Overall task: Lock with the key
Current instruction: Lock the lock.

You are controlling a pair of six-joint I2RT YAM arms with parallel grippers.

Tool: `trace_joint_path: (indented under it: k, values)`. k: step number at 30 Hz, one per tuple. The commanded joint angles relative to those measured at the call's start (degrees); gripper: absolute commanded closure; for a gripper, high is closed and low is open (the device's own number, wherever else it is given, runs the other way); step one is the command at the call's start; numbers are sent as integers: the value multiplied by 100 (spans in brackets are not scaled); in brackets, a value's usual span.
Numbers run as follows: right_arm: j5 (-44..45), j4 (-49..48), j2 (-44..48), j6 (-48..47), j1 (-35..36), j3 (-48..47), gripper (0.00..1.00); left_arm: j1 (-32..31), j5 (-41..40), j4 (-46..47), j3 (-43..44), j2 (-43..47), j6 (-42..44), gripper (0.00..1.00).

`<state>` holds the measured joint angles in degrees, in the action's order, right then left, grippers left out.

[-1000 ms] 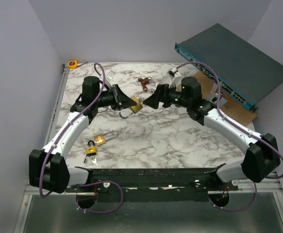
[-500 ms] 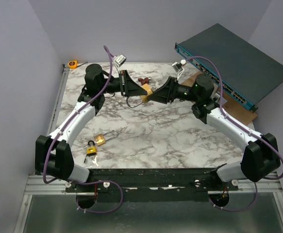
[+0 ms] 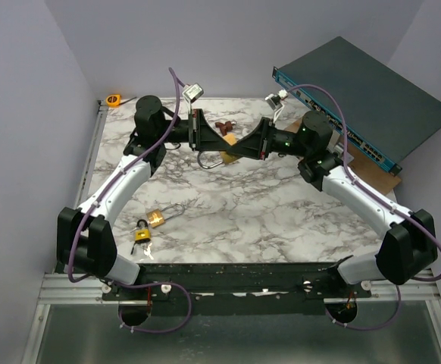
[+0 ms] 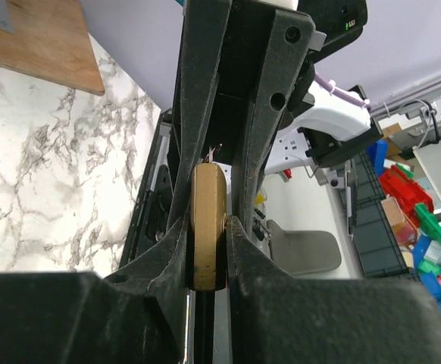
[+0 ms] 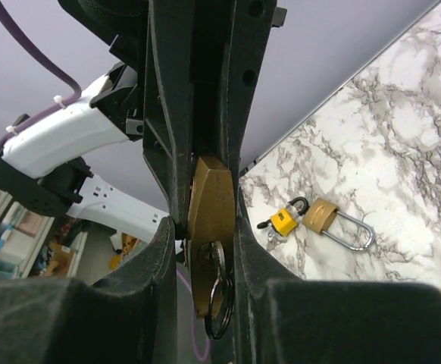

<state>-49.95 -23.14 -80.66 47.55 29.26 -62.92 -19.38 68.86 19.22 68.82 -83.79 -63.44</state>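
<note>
A brass padlock [image 3: 227,140] is held in the air over the back of the table, its steel shackle hanging below. My left gripper [image 3: 217,140] is shut on its body [image 4: 207,227], pinching both flat sides. From the right, my right gripper [image 3: 236,145] meets it end on. In the right wrist view the key [image 5: 216,256] sits in the keyhole of the padlock [image 5: 211,201], its dark ring [image 5: 220,307] dangling. My right gripper [image 5: 205,239] flanks that keyed end closely, a sliver of gap on the left, and its pads do not pinch the key.
A small yellow-and-black padlock [image 3: 142,234] and a second brass padlock [image 3: 157,218] with a long shackle lie at the front left. A brown object [image 3: 224,127] lies behind the grippers. A network switch [image 3: 364,98] and wooden board [image 3: 376,178] sit at the right, an orange tape measure [image 3: 114,99] at the back left.
Both arms rose, and the left one carried the padlock up, to the right and a little back. My right gripper's jaws went from wide open to narrow around the padlock's keyed end.
</note>
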Motion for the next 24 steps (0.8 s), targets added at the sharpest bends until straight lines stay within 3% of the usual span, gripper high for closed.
trace_joint_path:
  k: [1, 2, 4, 9, 14, 16, 24]
  values:
    - [202, 531, 14, -431, 365, -137, 83, -119, -103, 213, 398, -41, -28, 100]
    - [153, 507, 36, -439, 368, -60, 80, -119, -105, 283, 425, -52, -80, 100]
    - [49, 442, 96, -433, 365, 68, 64, -119, -85, 343, 478, -76, -137, 100]
    - [-79, 237, 286, -439, 364, 242, 52, -128, 12, 420, 438, -12, -199, 100]
    - [-100, 15, 322, -351, 365, 281, 52, -128, 87, 356, 318, 106, -127, 100]
    - [6, 46, 335, -360, 369, 262, 60, -128, 124, 276, 290, 159, -34, 100]
    - [231, 347, 490, -494, 361, 151, 60, -119, 312, -768, 289, 418, 877, 100]
